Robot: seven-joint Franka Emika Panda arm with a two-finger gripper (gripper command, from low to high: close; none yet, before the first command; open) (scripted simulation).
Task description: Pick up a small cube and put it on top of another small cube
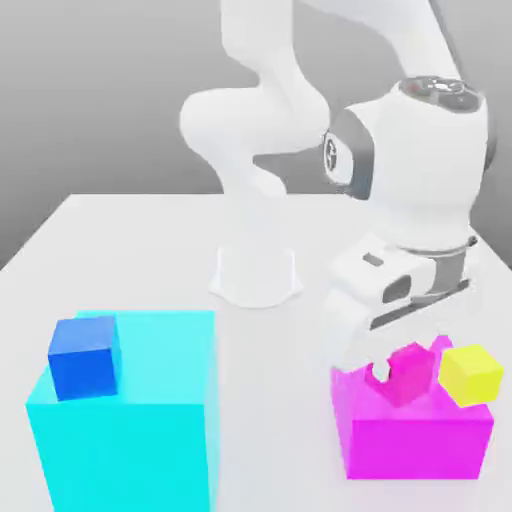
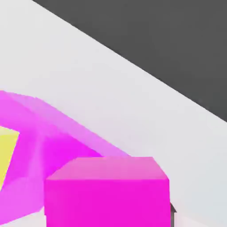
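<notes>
A small magenta-pink cube (image 1: 406, 374) sits slightly tilted over the top of a large magenta block (image 1: 415, 445) at the exterior view's right. My gripper (image 1: 397, 360) comes down on it from above and is shut on it. In the hand view the same small cube (image 2: 106, 190) looms close, with the large block's top (image 2: 53, 133) behind it. A small yellow cube (image 1: 471, 373) rests on the large block just to the exterior view's right of the held cube, and its edge (image 2: 6, 155) also shows in the hand view.
A large cyan block (image 1: 130, 420) stands at the exterior view's left with a small blue cube (image 1: 83, 358) on its top. The arm's white base (image 1: 254, 272) rises from the white table (image 1: 130, 250) behind both blocks.
</notes>
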